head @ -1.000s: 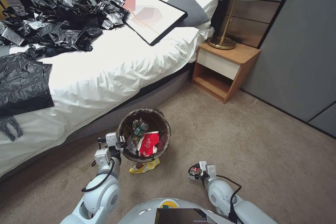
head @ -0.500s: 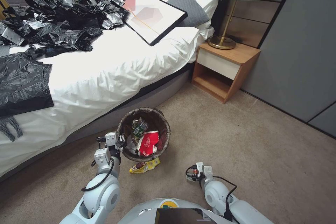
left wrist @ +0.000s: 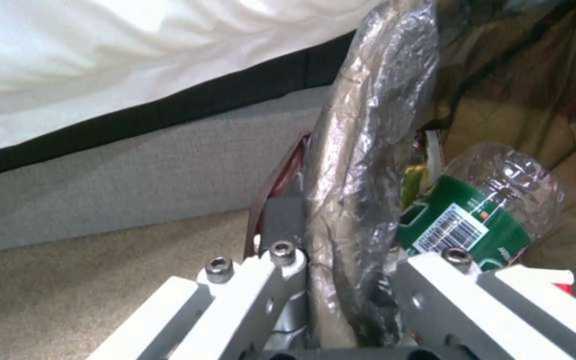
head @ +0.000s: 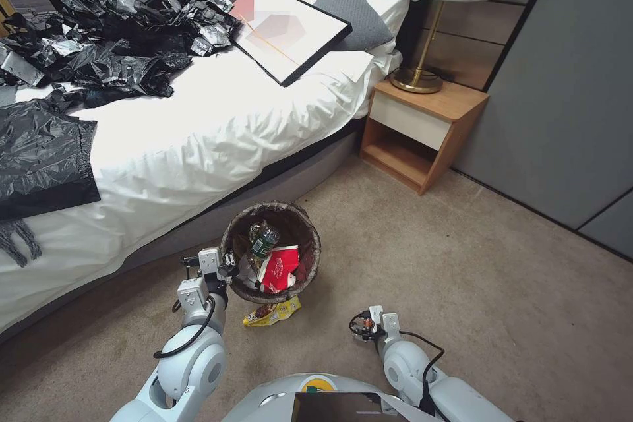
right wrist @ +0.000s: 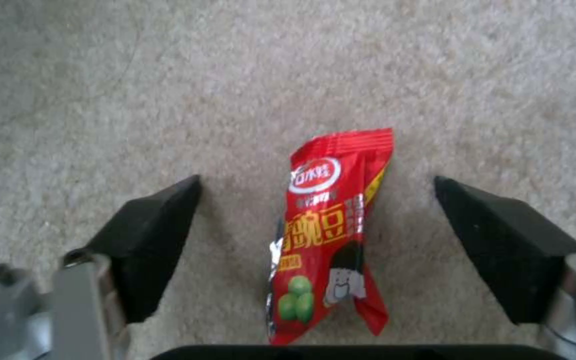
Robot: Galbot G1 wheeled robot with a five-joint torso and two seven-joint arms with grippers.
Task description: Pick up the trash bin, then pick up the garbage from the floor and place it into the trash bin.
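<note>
Left gripper (head: 224, 268) clamped on rim of the trash bin (head: 303, 224), one finger (left wrist: 281, 235) outside the liner-wrapped rim, the other (left wrist: 435, 295) inside; bin sits tilted beside the bed (head: 217, 125), held at its left edge, whether its base touches the carpet (head: 461, 277) cannot be told. Inside bin: green-labelled bottle (head: 263, 241), red-and-white paper cup (head: 280, 270), some white paper under them. Bottle also close up in left wrist view (left wrist: 481, 215), just inside the rim. Yellow snack bag (head: 273, 313) flat on carpet, partly under the bin's near edge. Right gripper (head: 366, 330) low over carpet, right of the bin and apart from it, jaws spread wide. Small red wrapper (right wrist: 331, 235) lies on carpet between the black pads (right wrist: 151, 240), touching neither, roughly centred, long axis running along the gripper's reach. Nightstand (head: 425, 125) with lamp (head: 428, 20) further back right, black plastic bags (head: 99, 46) piled on bed.
</note>
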